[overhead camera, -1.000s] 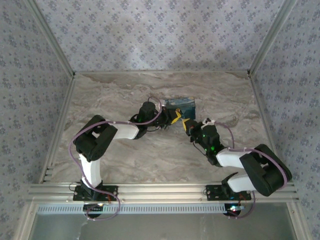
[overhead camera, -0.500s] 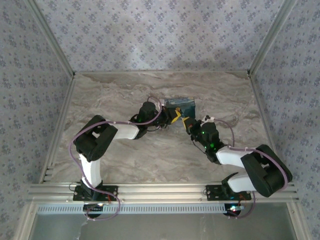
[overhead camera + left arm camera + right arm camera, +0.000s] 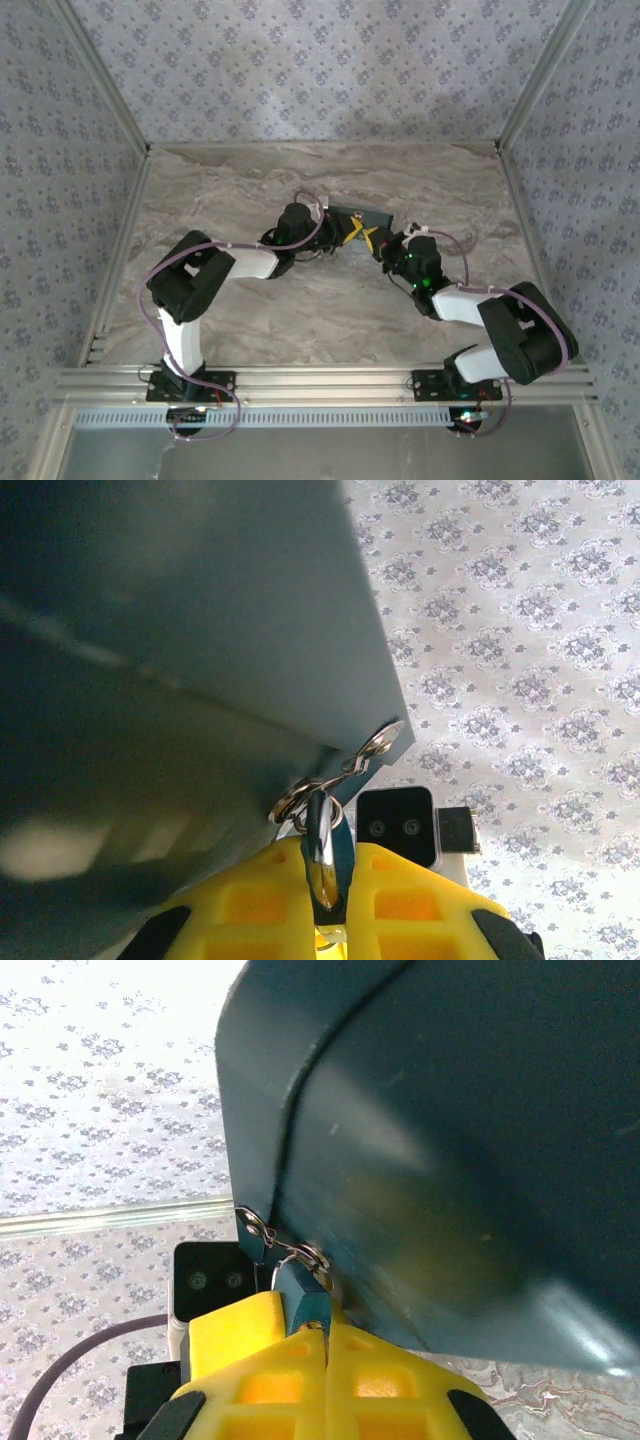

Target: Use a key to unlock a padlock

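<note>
Left gripper (image 3: 327, 865) clenched on padlock body, edge-on; right gripper (image 3: 325, 1338) pinched shut on blue key head (image 3: 300, 1295) beneath padlock, probably steadying for the turn.

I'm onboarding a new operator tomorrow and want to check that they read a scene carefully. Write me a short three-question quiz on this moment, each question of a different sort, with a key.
1. True or false: the left fingers stand wide open.
2. What colour are the right fingers? A yellow, B red, C white.
3. In the overhead view, at which object do the two arms meet?

Key
1. False: they are closed on a silvery metal piece that hangs from a wire ring.
2. A.
3. The dark blue box towards the far side of the table.
</note>
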